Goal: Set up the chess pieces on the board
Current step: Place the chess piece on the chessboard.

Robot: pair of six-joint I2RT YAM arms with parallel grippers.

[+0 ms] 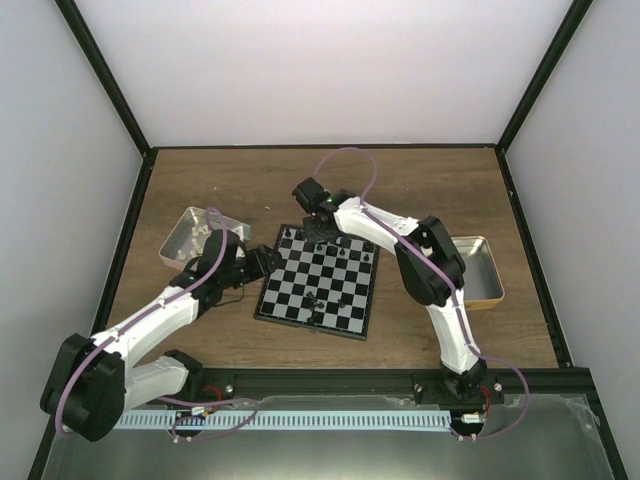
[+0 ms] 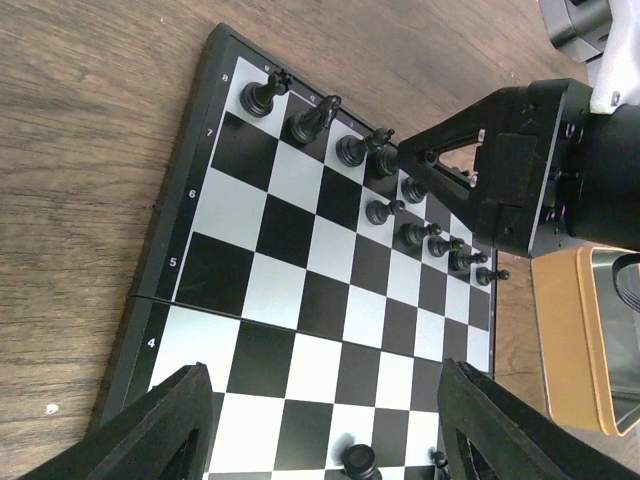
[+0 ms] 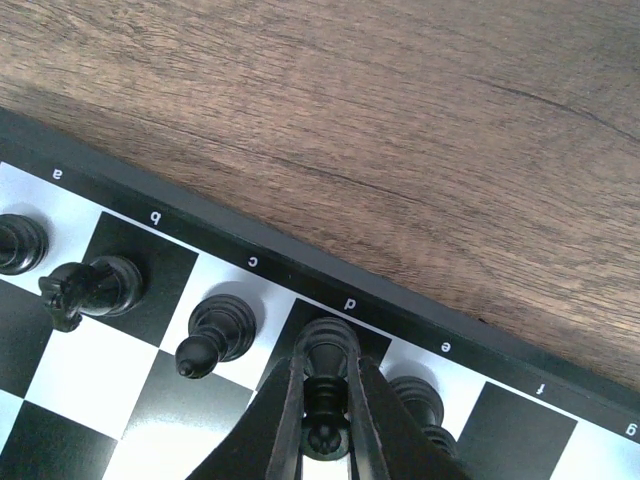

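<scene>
Clamping black chess piece (image 3: pixel 326 352), right jaws, board (image 3: pixel 200 232) back row

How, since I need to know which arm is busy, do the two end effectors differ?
The left end effector is open and empty; the right end effector is shut on a black chess piece. The left end effector hovers by the board's left side; the right end effector is low at the d square of the far row. Both are dark and two-fingered.
</scene>
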